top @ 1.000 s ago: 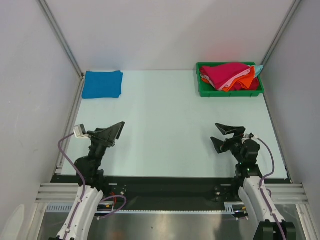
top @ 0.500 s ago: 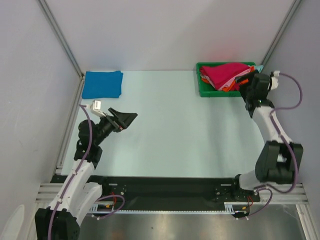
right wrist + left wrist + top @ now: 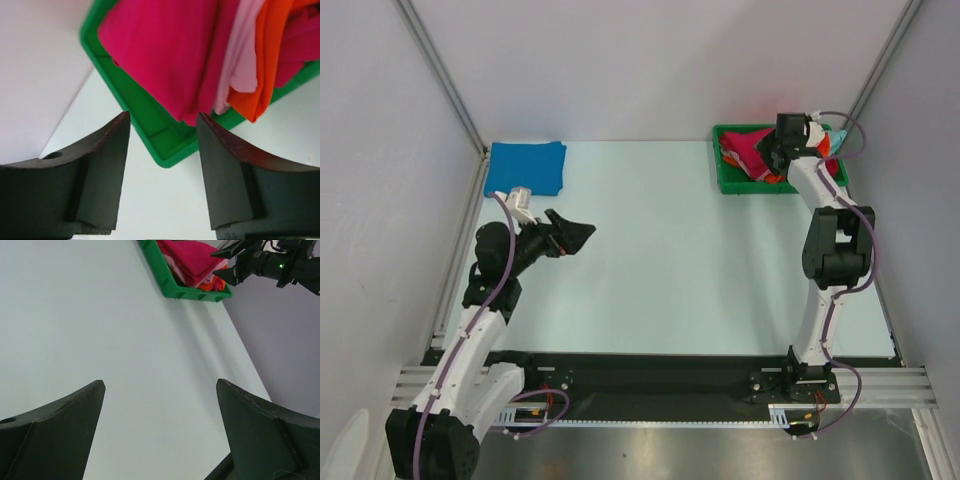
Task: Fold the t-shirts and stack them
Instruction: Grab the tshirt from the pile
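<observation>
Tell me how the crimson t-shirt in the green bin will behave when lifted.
Probably floppy: the crimson t-shirt lies in soft rounded folds, so it should sag and unfold. Likely light, being thin cloth. It might drag along the pink t-shirt pressed against it in the green bin.

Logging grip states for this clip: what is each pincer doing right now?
Left pincer: open, holding nothing.
Right pincer: partly open and closing by the crimson t-shirt in the green bin, holding nothing.
</observation>
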### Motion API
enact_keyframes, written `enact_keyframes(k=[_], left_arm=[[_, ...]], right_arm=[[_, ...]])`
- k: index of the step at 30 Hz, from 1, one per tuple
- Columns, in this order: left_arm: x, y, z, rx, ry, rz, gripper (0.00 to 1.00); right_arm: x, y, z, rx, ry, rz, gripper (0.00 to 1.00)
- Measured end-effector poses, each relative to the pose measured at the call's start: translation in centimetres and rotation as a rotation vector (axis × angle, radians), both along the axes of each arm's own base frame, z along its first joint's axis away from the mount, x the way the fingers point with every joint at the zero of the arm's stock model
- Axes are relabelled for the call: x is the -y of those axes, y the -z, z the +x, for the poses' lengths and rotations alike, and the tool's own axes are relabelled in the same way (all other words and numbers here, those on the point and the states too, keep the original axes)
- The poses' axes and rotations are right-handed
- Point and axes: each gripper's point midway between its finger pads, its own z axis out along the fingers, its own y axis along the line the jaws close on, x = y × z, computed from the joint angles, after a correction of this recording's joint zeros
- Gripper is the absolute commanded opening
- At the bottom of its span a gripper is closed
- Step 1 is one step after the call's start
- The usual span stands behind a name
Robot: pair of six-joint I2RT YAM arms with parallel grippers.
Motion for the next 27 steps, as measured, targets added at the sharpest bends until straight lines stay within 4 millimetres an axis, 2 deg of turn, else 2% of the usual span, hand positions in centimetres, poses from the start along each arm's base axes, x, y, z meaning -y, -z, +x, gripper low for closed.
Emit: enact_keyframes(k=[3, 5, 6, 9, 12, 15, 19, 25, 27], left_arm=[[-0.5, -0.2, 0.3, 0.007, -0.020, 0.037, 1.00], [-0.7, -0.1, 0.4, 0.011, -0.029, 0.053, 1.00], [-0.8, 0.1, 0.4, 0.008, -0.032, 0.061, 1.00], [-0.9, 0.9, 0.3, -0.015, -0.033, 0.082, 1.00], [-1.2, 1.3, 0.2, -0.024, -0.040, 0.106, 1.00], [-1.4, 1.2, 0.3, -0.019, -0.044, 0.123, 1.00], [-1.4, 1.2, 0.4, -0.017, -0.043, 0.134, 1.00], [-1.7, 1.7, 0.6, -0.034, -0.056, 0.146, 1.00], [-1.7, 1.9, 0.7, -0.040, -0.059, 0.148, 1.00]], right_arm=[[-0.7, 1.8, -0.6, -0.058, 0.007, 0.015, 0.54], [-1.1, 2.2, -0.7, -0.070, 0.008, 0.022, 0.48], [-1.3, 2.3, -0.7, -0.070, 0.010, 0.028, 0.42], [-1.5, 2.3, -0.5, -0.063, 0.014, 0.041, 0.37], [-1.7, 2.8, 0.0, -0.061, 0.020, 0.051, 0.38], [-1.7, 4.3, 0.5, -0.079, 0.030, 0.060, 0.42], [-1.6, 5.8, 0.3, -0.113, 0.043, 0.061, 0.44], [-1.6, 5.7, 0.9, -0.089, 0.050, 0.071, 0.39], [-1.5, 5.8, 1.3, -0.084, 0.051, 0.071, 0.33]])
